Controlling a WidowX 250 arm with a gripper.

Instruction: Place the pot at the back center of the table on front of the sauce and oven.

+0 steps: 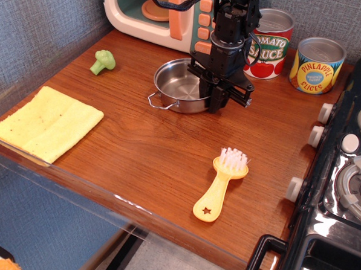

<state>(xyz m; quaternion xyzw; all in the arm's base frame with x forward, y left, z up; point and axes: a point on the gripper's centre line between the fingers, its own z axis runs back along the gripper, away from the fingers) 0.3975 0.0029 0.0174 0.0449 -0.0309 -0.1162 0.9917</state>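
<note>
The shiny steel pot [178, 81] sits low on the brown table [149, 151] at the back center, just in front of the teal and cream oven [132, 11] and left of the tomato sauce can [271, 46]. One wire handle points front-left. My black gripper [211, 101] comes straight down on the pot's right rim, and its fingers look closed on that rim. The arm hides the oven's right buttons and part of the sauce can's label.
A pineapple slices can [317, 65] stands right of the sauce can. A toy broccoli [102, 61] lies at the back left, a yellow cloth [47, 122] at the front left, a yellow brush [220, 185] at the front center. A black toy stove [341, 180] borders the right side.
</note>
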